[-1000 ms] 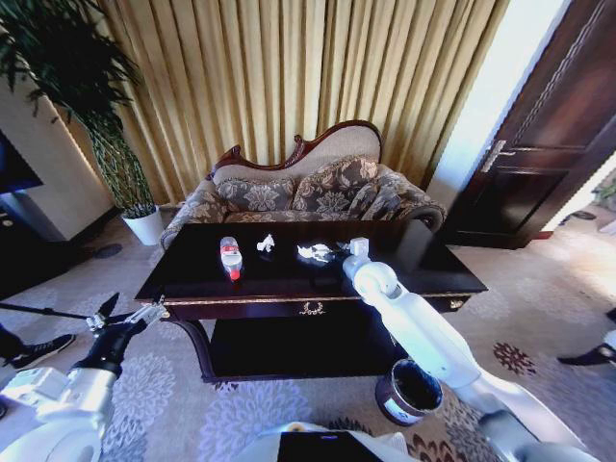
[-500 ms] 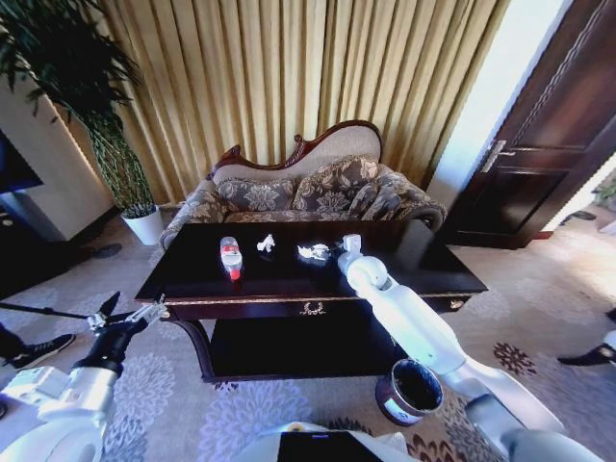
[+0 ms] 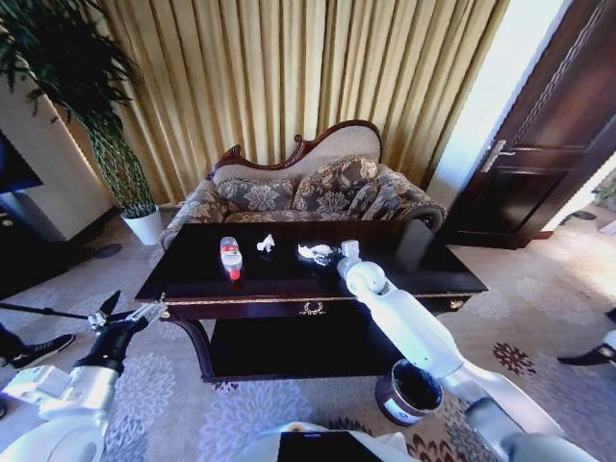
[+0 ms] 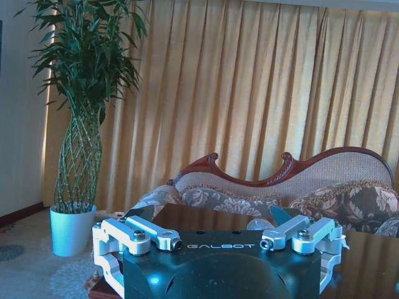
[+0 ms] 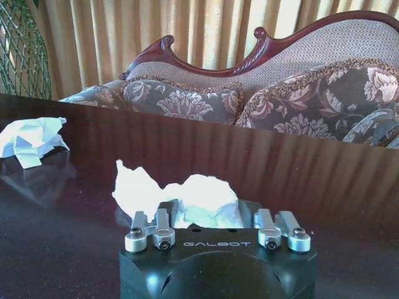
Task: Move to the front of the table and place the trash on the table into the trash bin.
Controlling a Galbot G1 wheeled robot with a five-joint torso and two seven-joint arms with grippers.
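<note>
1. Table (image 3: 423, 252): large, dark, glossy top with carved legs, a lower shelf and a gold emblem on the front rail. The right arm reaches over its front edge, and the right gripper (image 3: 344, 250) sits low over the middle of the top. The sofa (image 3: 318, 188) is beyond the gripper, against the curtains.
2. Trash bin (image 3: 408, 390): small, round and dark with a black liner. It stands on the carpet at the table's front right, well behind the right gripper and beside that arm's lower section.
3. Bottle (image 3: 231, 257): small and clear, with a red label and red cap, lying on its side. It is well to the left of the right gripper, near the table's left end.
4. Larger paper wad (image 5: 187, 198): crumpled white, directly ahead of the right gripper and touching or just off its front, in line with the gap between the fingers. Seen from the head camera (image 3: 316, 252) it lies just left of the gripper tip.
5. Smaller paper scrap (image 3: 266, 243): white, between the bottle and the larger wad; also seen off to the side in the right wrist view (image 5: 30, 140).
6. Right gripper state: fingers spread, nothing clamped yet.
7. Left gripper (image 3: 128, 315): fingers apart and empty, hovering off the table's front left corner, well away from the trash.
8. Change from a second ago: the right gripper has come down to the tabletop and closed in on the larger wad. The trash, the bin and the left arm are unchanged.
</note>
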